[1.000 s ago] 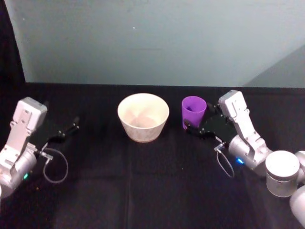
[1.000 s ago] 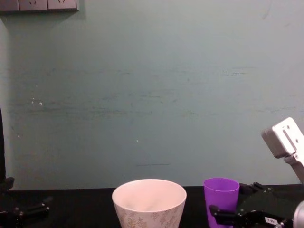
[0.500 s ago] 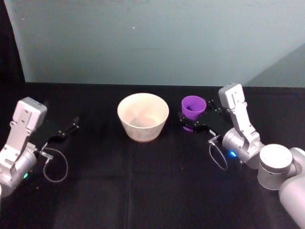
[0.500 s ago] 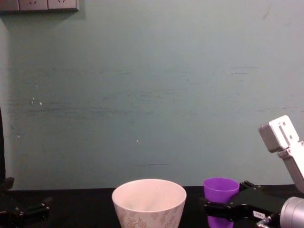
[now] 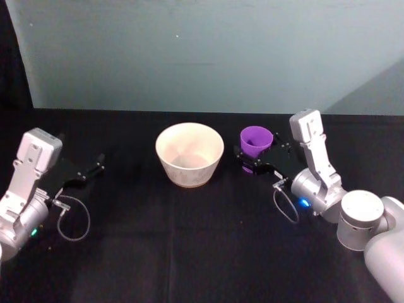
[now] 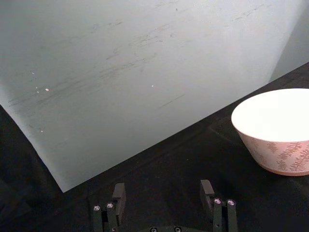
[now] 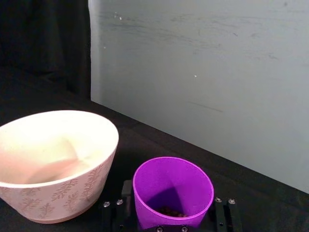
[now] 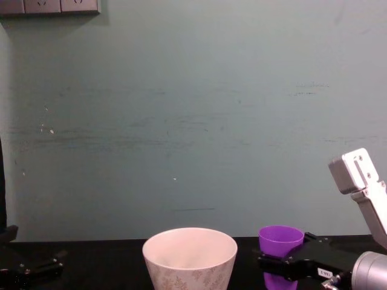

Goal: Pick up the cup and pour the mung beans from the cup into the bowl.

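Observation:
The purple cup [image 5: 255,141] is just right of the white bowl [image 5: 189,154] on the black table. My right gripper [image 5: 250,159] is closing around the cup's lower part, one finger on each side. In the right wrist view the cup [image 7: 173,189] stands upright between the fingers [image 7: 112,211], with dark mung beans [image 7: 169,211] at its bottom and the bowl [image 7: 53,164] close beside it. The chest view shows the cup [image 8: 281,238] at my right gripper [image 8: 273,264], beside the bowl [image 8: 189,254]. My left gripper [image 5: 95,168] rests open at the far left, well away from the bowl [image 6: 275,125].
A teal wall [image 5: 202,50] rises right behind the table's far edge. Cable loops hang by each wrist, one on the left [image 5: 73,221] and one on the right [image 5: 285,208]. Bare black tabletop [image 5: 189,246] lies in front of the bowl.
My right gripper has begun to close on the cup, shifting a little toward the bowl. The left arm has stayed put.

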Robot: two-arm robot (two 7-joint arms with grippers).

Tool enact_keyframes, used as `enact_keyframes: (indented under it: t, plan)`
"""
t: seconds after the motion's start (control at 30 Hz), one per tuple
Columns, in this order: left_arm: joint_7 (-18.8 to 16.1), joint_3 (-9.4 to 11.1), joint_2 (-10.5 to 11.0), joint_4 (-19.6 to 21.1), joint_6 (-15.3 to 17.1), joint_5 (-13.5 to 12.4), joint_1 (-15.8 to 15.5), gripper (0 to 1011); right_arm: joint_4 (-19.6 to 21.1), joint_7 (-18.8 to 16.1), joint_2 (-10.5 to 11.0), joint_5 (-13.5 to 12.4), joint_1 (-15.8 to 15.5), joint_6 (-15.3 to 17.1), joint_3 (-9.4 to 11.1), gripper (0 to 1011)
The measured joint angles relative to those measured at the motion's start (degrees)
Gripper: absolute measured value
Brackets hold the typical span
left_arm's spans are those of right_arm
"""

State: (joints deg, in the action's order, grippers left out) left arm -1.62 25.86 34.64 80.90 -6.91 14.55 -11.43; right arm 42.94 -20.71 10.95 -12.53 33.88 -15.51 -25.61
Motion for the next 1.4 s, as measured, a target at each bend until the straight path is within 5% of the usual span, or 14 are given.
enact_keyframes:
  t: [0.3,1.0,1.4]
  plan:
    - [0.0,0.0,0.0,0.0,0.0,0.0,0.0,1011,1.69,0.03,0.0,0.88,-0.87,0.9,1.07,756]
    - [0.0,0.0,0.0,0.0,0.0,0.0,0.0,1011,20.72,0.79,3.56,4.07,-6.23,8.25,3.71,729]
    - [0.0,0.0,0.0,0.0,0.0,0.0,0.0,1011,21.88,0.69,3.42,4.25,-6.62,8.55,4.22,729]
